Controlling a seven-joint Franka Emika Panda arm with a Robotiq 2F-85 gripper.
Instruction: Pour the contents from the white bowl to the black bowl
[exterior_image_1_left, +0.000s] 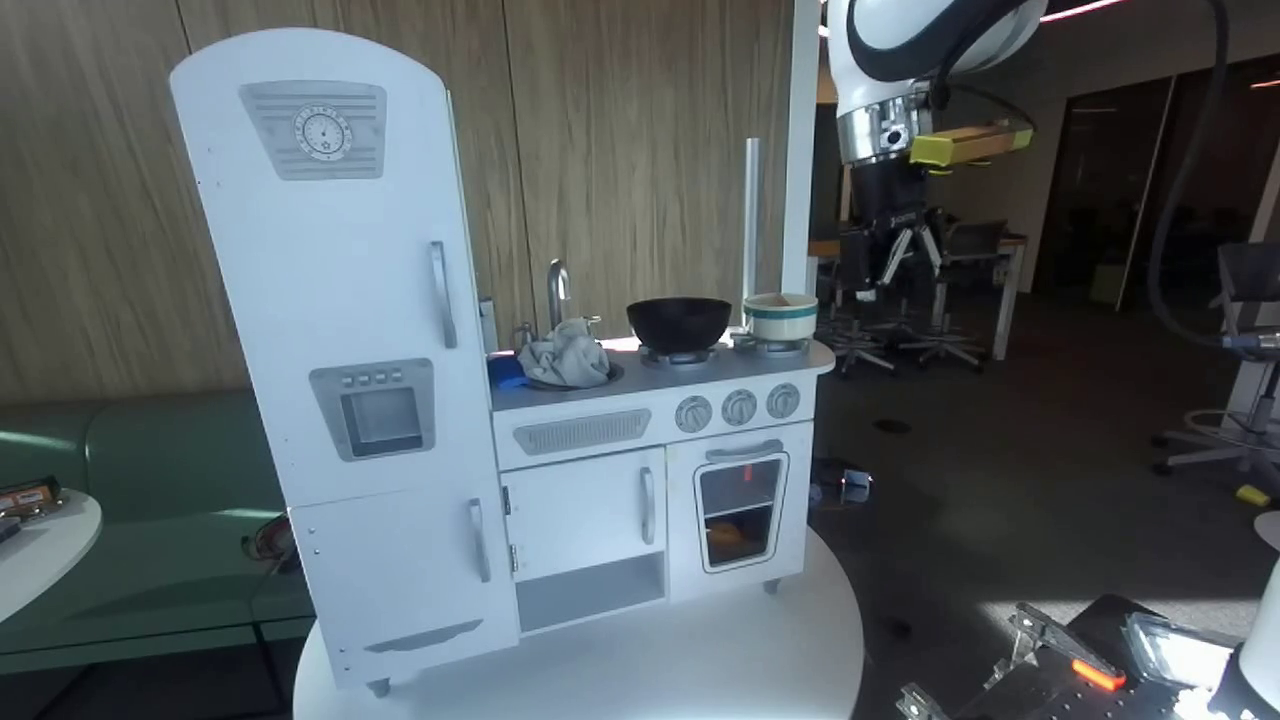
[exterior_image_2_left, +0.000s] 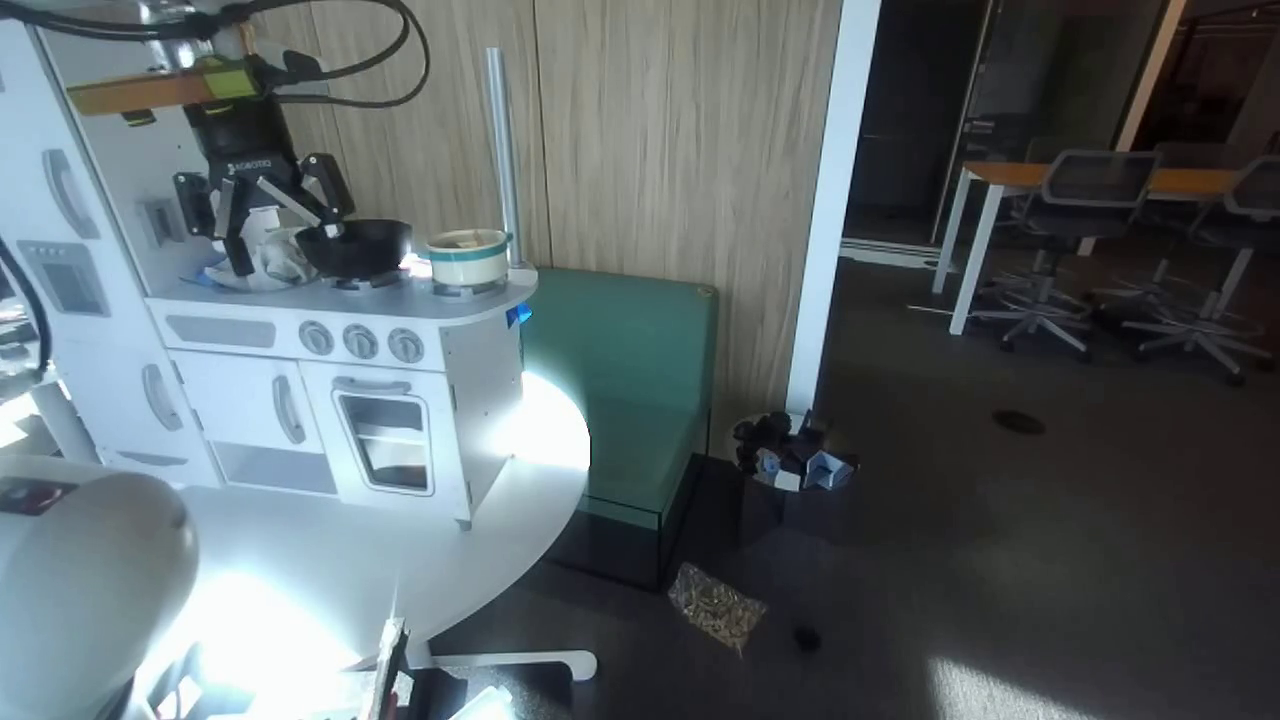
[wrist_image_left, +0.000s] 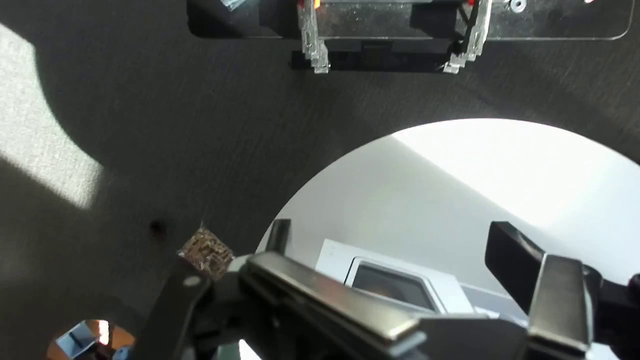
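Black two-fingered Robotiq gripper is released, its metal-backed fingers spread wide. In the wrist view, part of a dark-windowed white oven door and of a round white tabletop shows between them. Task vessel: cream-white round bowl with a teal band below the rim, upright on the grey burner nearest the rounded end of the grey counter; a tan patch shows at its mouth, too small to identify. A plain matte black round bowl sits upright on the neighbouring burner, just beside the cream-white one. The counter tops a white play kitchen with round grey knobs, standing on the tabletop. Gripper position: in an exterior view a fingertip overlaps the black bowl along the line of sight; in an exterior view, below the orange-and-yellow block on the wrist, the gripper hangs past the counter's end, apart from both bowls. Elsewhere on the counter: a crumpled light-grey cloth lies over the round sink, a bright blue item is beside it (touching or not, cannot tell), and a curved silver tap rises behind. A clear bag of tan pieces lies on the dark floor.
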